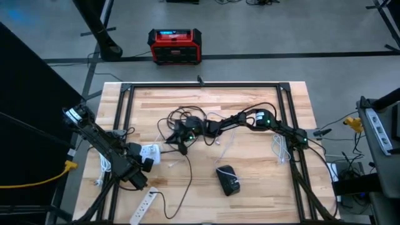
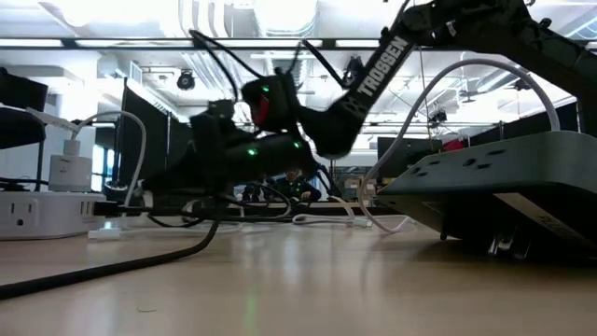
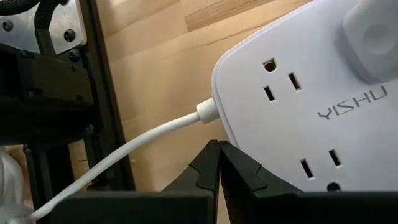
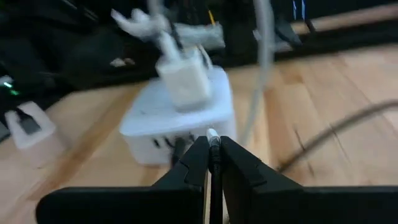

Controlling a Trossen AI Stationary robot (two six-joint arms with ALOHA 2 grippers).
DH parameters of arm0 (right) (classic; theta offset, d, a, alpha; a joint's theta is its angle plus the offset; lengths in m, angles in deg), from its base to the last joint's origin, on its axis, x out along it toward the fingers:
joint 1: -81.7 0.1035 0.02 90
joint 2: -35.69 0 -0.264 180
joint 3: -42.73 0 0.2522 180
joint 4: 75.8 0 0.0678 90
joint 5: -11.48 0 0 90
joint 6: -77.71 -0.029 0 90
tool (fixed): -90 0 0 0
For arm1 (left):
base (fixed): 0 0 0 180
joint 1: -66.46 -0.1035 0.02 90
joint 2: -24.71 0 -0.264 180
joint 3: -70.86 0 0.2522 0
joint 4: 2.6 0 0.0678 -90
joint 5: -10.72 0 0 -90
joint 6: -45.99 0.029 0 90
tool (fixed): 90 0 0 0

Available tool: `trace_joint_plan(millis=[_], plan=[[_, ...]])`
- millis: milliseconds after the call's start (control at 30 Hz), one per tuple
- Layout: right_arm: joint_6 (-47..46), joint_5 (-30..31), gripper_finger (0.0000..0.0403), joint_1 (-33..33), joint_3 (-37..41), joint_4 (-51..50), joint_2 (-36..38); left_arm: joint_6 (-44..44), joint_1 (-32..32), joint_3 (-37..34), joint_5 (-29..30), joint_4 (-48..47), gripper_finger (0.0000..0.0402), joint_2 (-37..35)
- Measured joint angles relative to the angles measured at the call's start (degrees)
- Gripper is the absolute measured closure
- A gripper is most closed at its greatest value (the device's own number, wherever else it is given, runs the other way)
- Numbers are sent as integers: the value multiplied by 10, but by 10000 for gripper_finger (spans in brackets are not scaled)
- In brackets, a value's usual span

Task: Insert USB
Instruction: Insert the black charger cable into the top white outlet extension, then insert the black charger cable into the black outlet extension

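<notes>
A white power cube (image 4: 180,121) with outlets lies flat on the wooden table (image 1: 250,187) at the left, a white charger (image 4: 184,78) plugged into its top. Its white cord (image 3: 143,140) leaves one side. My left gripper (image 3: 217,148) is shut at the cube's (image 3: 311,106) edge, next to the cord. My right gripper (image 4: 212,144) reaches in from the table's right, shut on a USB plug (image 4: 212,133) whose silver tip stands just short of the cube's side. In the high view the cube (image 1: 150,152) lies between the left gripper (image 1: 147,164) and the right gripper (image 1: 175,142). My left gripper's shut fingertips (image 3: 233,155) lie against the cube's rounded edge (image 3: 252,155), beside where the cord leaves it. They slant down from above. The cube stays flat on the table. My right gripper pinches the USB plug between its two fingers. The silver tip (image 4: 212,132) sticks out past the fingertips. The fingers run almost level from the table's right, along the plug, which is clear of the table and points at the cube's side.
A dark power strip (image 1: 228,180) lies near the middle front and a white power strip (image 1: 145,205) at the front left. Black cables (image 1: 187,119) tangle around the table's middle. A black frame (image 1: 206,85) runs along the table's edges.
</notes>
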Motion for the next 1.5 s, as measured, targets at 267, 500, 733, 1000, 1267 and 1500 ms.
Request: trace_joint_plan(millis=[267, 500, 733, 1000, 1267, 1500], plan=[[30, 0, 389, 32, 21, 101, -13, 0, 1, 0, 0, 5, 401, 0], [31, 25, 389, 35, 8, 102, -35, 0, 1, 0, 0, 14, 401, 0], [35, 34, 389, 32, 3, 101, -37, 0, 1, 0, 0, 21, 401, 0], [66, 36, 389, 36, -6, 74, -37, 0, 0, 0, 0, 23, 401, 0], [69, 15, 389, -10, 109, 73, 98, 2, 0, 89, -19, -128, 401, -3], [216, 49, 389, -27, 288, -27, 343, 5, 1, 168, 126, -212, 401, -4]])
